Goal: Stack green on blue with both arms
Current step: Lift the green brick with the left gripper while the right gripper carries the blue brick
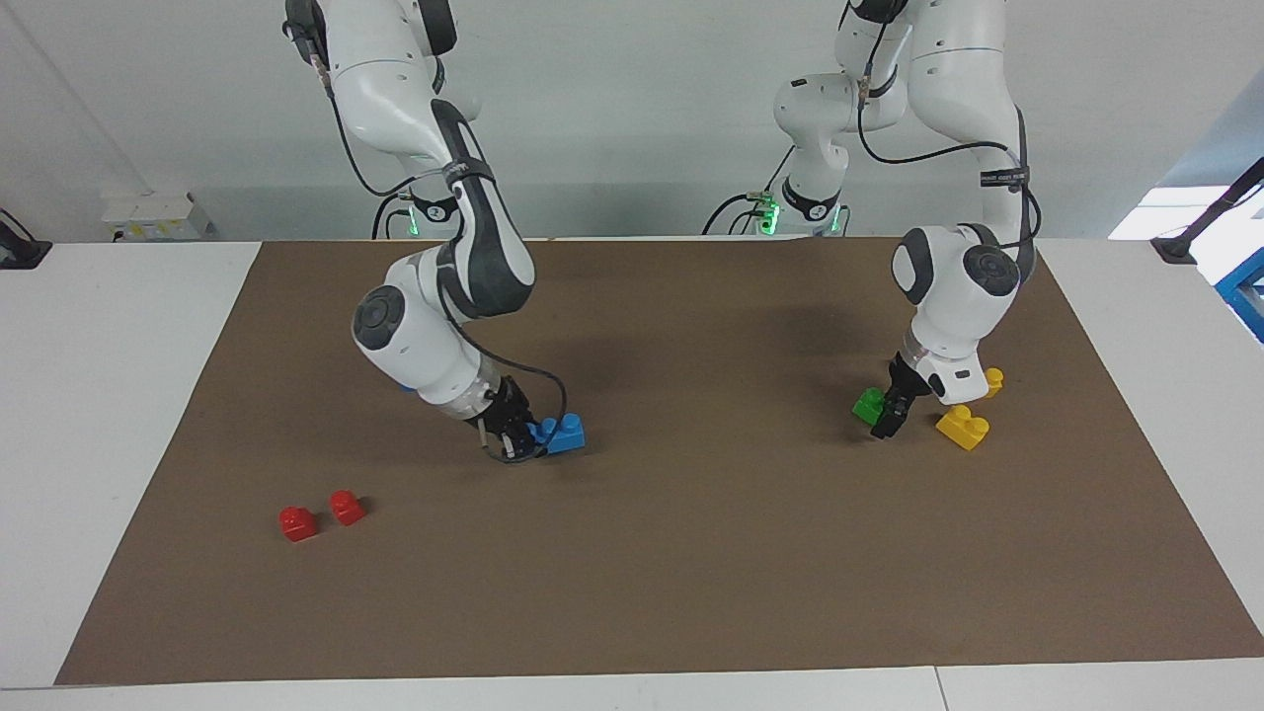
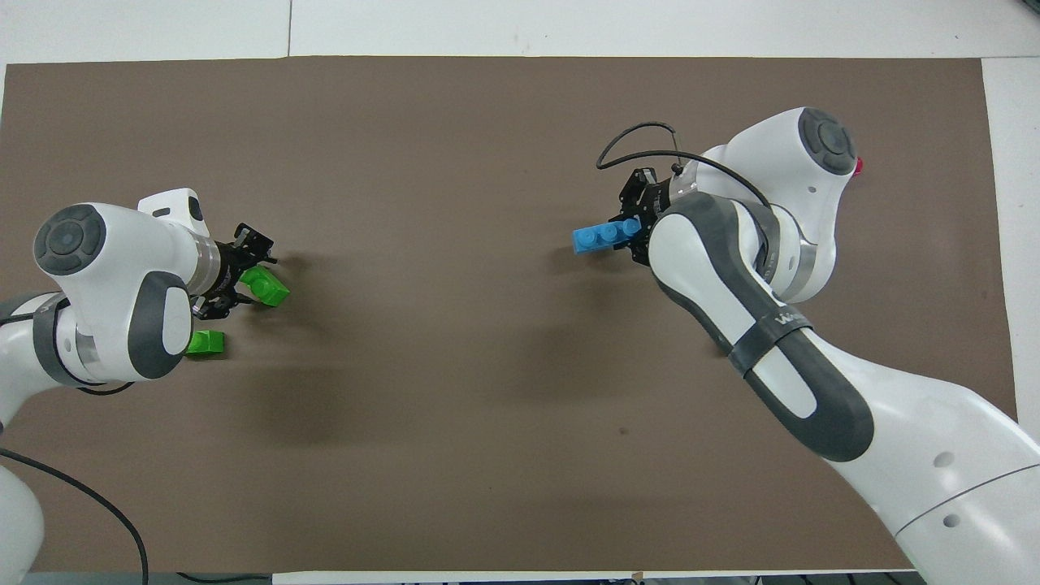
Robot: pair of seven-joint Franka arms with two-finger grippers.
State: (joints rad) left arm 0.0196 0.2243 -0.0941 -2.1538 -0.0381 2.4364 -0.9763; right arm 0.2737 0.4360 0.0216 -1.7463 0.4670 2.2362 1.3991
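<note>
green brick (image 2: 265, 286) between left gripper (image 2: 236, 280) fingers — blue brick (image 2: 603, 237) clamped in right gripper (image 1: 515, 441)

On your worktop (image 1: 118, 415) you can count two green bricks (image 2: 264, 286) (image 2: 205, 343), two yellow bricks (image 1: 963, 427) (image 1: 992, 380) and two red bricks (image 1: 296, 522) (image 1: 346, 507). You can see just one blue brick (image 1: 565, 433) in plain sight. You also have two robot arms (image 1: 953, 286) (image 1: 434, 336) over it.

One high camera faces the robots, one overhead; both share the brown mat (image 1: 691, 592).
</note>
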